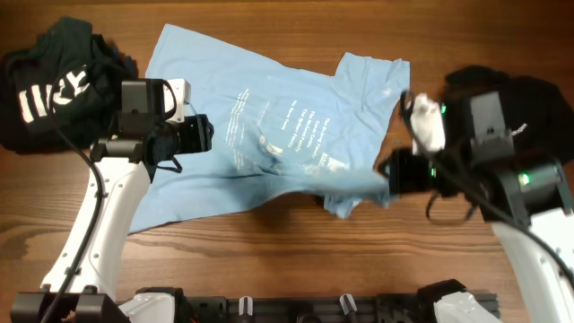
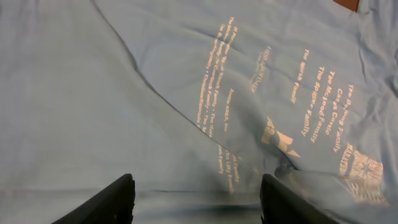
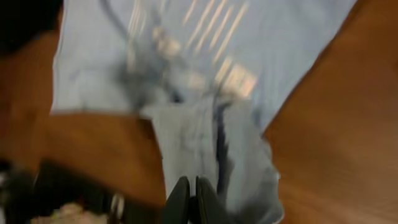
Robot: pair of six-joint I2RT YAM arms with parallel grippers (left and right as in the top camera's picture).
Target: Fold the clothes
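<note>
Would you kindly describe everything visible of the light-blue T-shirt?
The light-blue T-shirt looks like soft cotton, with pale printed text lines. It lies spread but wrinkled on the wooden table, its near edge bunched up where the right pincer is shut on it. The open left pincer is over its left part.

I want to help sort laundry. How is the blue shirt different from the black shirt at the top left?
The blue shirt lies spread out; the black shirt is bunched up. The blue shirt has small pale writing; the black shirt has big white letters. The right hand pinches the blue shirt; no hand holds the black shirt. Both lie on the wooden table.
</note>
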